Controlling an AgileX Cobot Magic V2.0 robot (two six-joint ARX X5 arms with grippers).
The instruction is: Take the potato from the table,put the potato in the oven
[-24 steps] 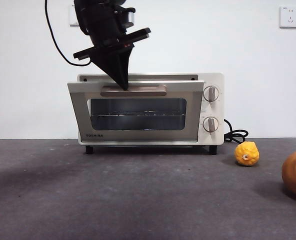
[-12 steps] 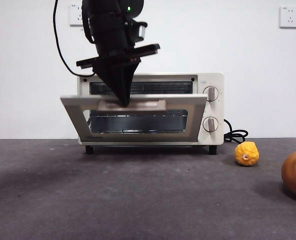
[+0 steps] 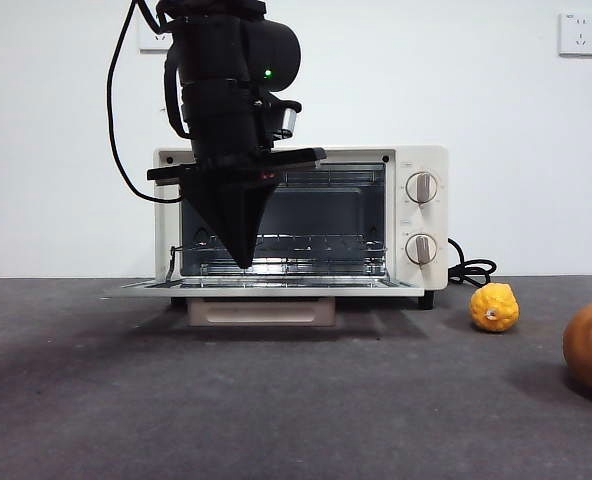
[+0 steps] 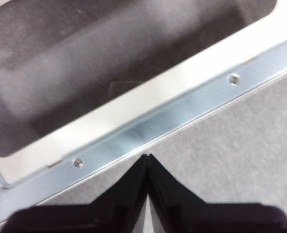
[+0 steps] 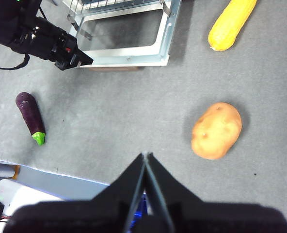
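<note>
Oven door dropped flat; left gripper fingers closed, empty; potato lies untouched.

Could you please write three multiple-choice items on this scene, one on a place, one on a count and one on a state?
1. Where is the potato?
A. on the oven rack
B. on the table, clear of the oven
C. in a gripper

2. How many knobs does the oven show in the front view?
A. one
B. two
C. four

3. How is the oven door?
A. folded down flat
B. shut
C. half open

Answers:
1 B, it lies alone on the table below the right gripper.
2 B, two stacked beside the opening.
3 A, the rack is exposed and the left gripper sits at the door's edge.
</note>
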